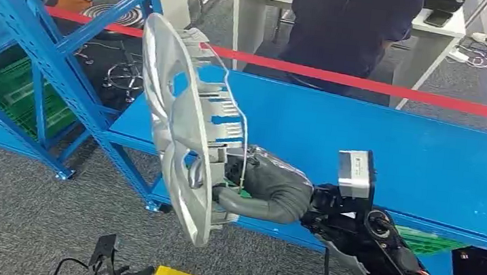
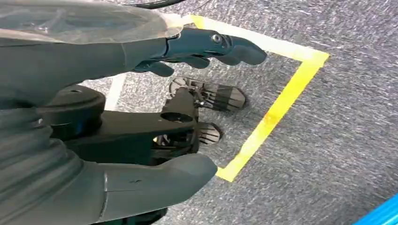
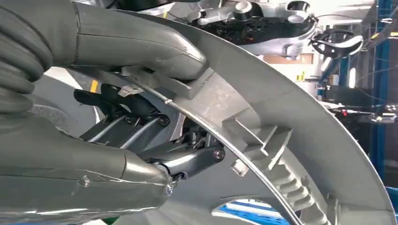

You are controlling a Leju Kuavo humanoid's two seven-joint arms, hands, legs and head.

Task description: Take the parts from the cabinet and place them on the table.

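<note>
The right hand [image 1: 249, 186] grips a silver wheel cover [image 1: 184, 124] upright before the blue desk [image 1: 390, 146]; blue shelving [image 1: 44, 55] stands beside. The left hand [image 2: 197, 49] hangs open above the carpet.

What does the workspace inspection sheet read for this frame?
Surface: blue table, bare where visible.
Job's things: silver wheel cover held upright, off the table.
Clutter: nothing seen on the table.
Hands: right hand grips the cover's rim; left hand hangs over the floor, holding nothing.
Cables: black cable on the carpet.
Surroundings: blue cabinet, red barrier tape, person behind, yellow floor tape.
</note>
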